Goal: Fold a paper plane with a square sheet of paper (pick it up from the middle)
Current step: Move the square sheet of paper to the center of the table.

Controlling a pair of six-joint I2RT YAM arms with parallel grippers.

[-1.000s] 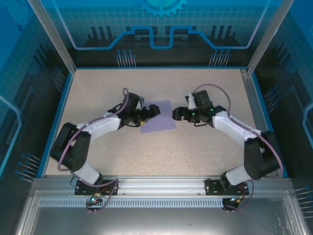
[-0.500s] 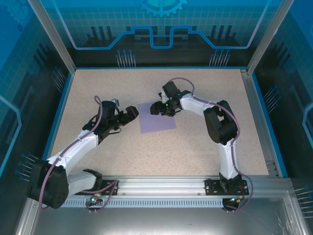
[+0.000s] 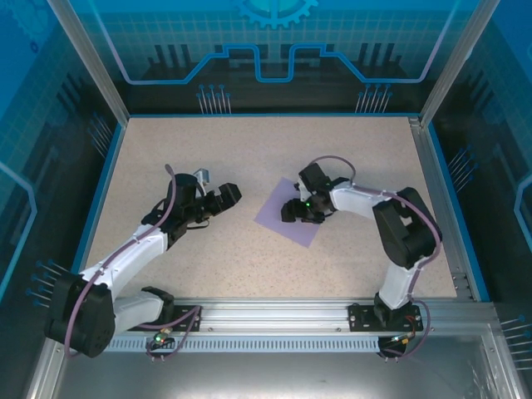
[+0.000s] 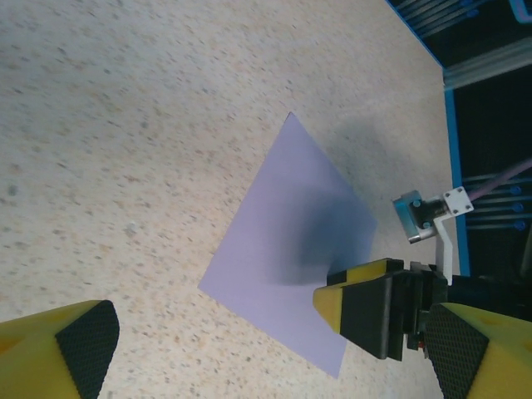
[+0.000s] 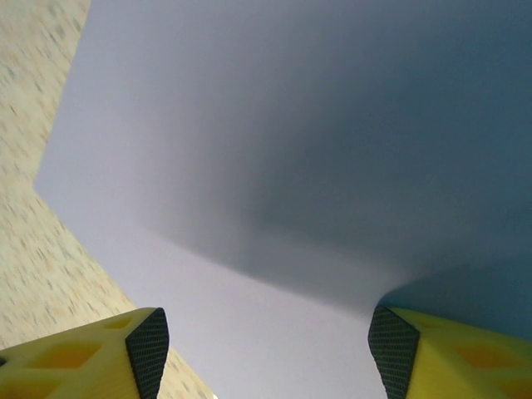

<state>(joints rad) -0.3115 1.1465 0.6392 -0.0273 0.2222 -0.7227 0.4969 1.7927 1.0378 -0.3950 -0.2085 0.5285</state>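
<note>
Between the fingertips of my right gripper, which stand wide apart and clamp nothing, lies the square sheet of paper, pale purple and plain, with my own shadow dark across it. From the wrist view I cannot tell whether the pads touch the sheet or hang just above it. Seen from above, this gripper sits over the middle of the sheet, which lies turned like a diamond on the speckled surface, a little right of centre. My left gripper is also open and empty, well above the bare surface and pointing toward the sheet, near its left corner but apart from it. Its wrist camera looks across the whole sheet, with one yellow-and-black finger of the right gripper poised over the right-hand edge. I judge the task to be barely begun: the sheet looks flat, I see no crease or turned-in corner, and nothing resembles a plane. The pick-up from the middle is not yet made, and every fold is left to do. Around the sheet the surface carries nothing else, and the blue rim is well away. Nothing stands in the way, though thin paper lying flat may slide rather than lift.
</note>
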